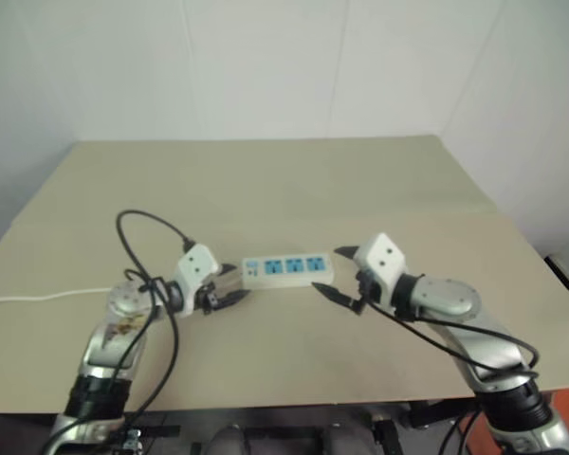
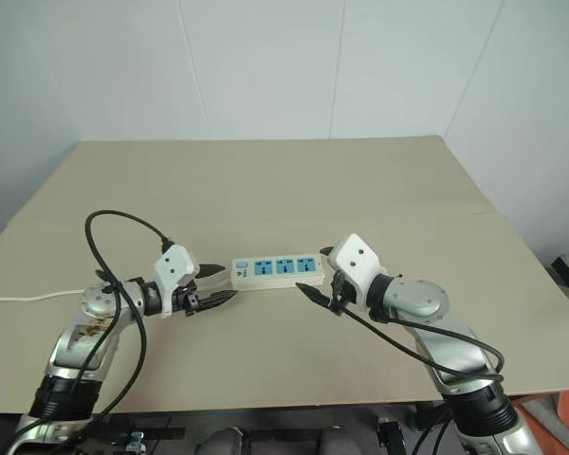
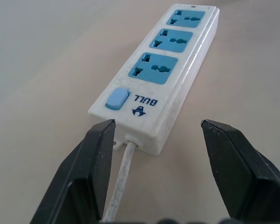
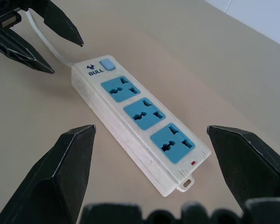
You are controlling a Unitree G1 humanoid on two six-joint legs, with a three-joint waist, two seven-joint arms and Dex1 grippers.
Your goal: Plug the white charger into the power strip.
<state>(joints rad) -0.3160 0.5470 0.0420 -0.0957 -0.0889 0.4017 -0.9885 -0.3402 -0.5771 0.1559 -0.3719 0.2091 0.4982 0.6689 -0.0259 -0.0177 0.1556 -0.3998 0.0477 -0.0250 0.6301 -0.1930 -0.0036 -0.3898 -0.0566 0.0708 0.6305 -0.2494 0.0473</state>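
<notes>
Left gripper partly closed: black fingers still apart, nothing between them but the thin white cord, which runs past one finger without being pinched. It sits low over the bench, pointed at the switch end of the power strip, just short of it and not touching.

Right gripper released, fingers splayed, empty. It faces the opposite end of the strip, the end with the small hanging tab, close but apart from it.

Power strip lies flat on the bench between the two grippers, long axis running from one to the other. Three blue sockets face up, all vacant; blue switch at the cord end. Cord leaves that end, passes under the left gripper and trails off toward the bench's left edge.

Where the white charger lies I cannot tell; neither gripper carries it.

Judgement: the grippers bracket the strip end to end, probably to steady or square it so a socket sits upward and reachable. Plugging not yet begun, since no charger is in a grip. Risk: the strip is light and loose, so a one-sided push would slide it, and the cord could snag on the left fingers.
</notes>
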